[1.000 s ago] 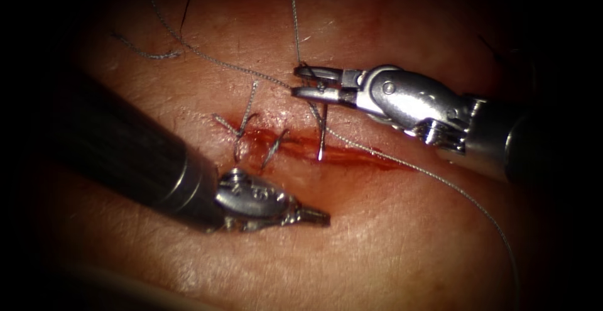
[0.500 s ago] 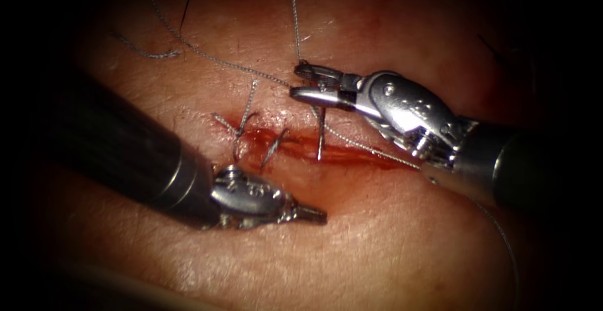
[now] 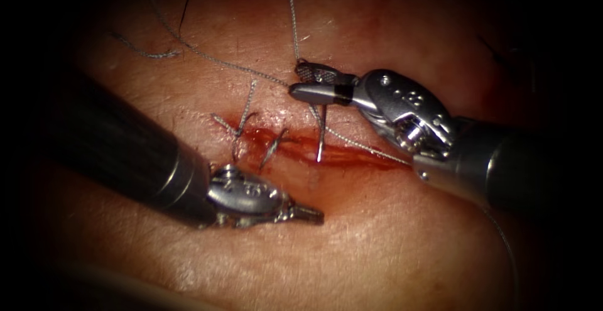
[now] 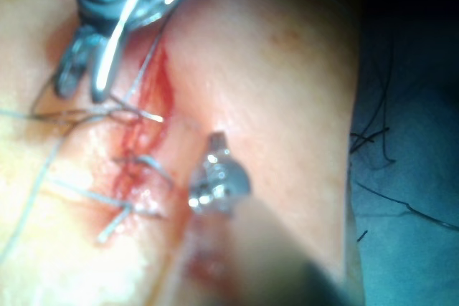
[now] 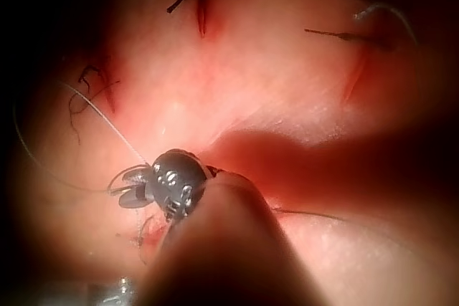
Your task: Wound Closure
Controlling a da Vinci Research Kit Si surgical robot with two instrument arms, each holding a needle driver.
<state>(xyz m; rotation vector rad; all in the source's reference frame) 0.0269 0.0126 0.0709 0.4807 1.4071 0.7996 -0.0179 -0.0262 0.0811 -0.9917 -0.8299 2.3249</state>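
The cut (image 3: 352, 155) runs across the tissue (image 3: 389, 235), wet with red fluid. Two stitches (image 3: 251, 136) close its left end. The curved needle (image 3: 321, 132) stands just right of them, its tip down in the cut. My right tool (image 3: 309, 81) has its jaws apart around the needle's upper part, near the tail; it is also in the left wrist view (image 4: 84, 85) and the right wrist view (image 5: 129, 188). Thread (image 3: 293, 22) rises from there. My left tool (image 3: 312, 214) is shut and holds nothing, on the near side of the cut; its tip (image 4: 216, 141) lies beside the cut.
A long thread (image 3: 207, 56) crosses the tissue from the upper left to the right tool, then trails past the cut toward the lower right (image 3: 370, 149). Cut thread ends (image 3: 144, 52) lie at the upper left. The left shaft (image 3: 119, 154) covers the lower left.
The right tool's wrist has rolled, and its shaft sits lower, while its jaws stay at the needle. The needle has hardly moved. The left tool has crept slightly to the left.
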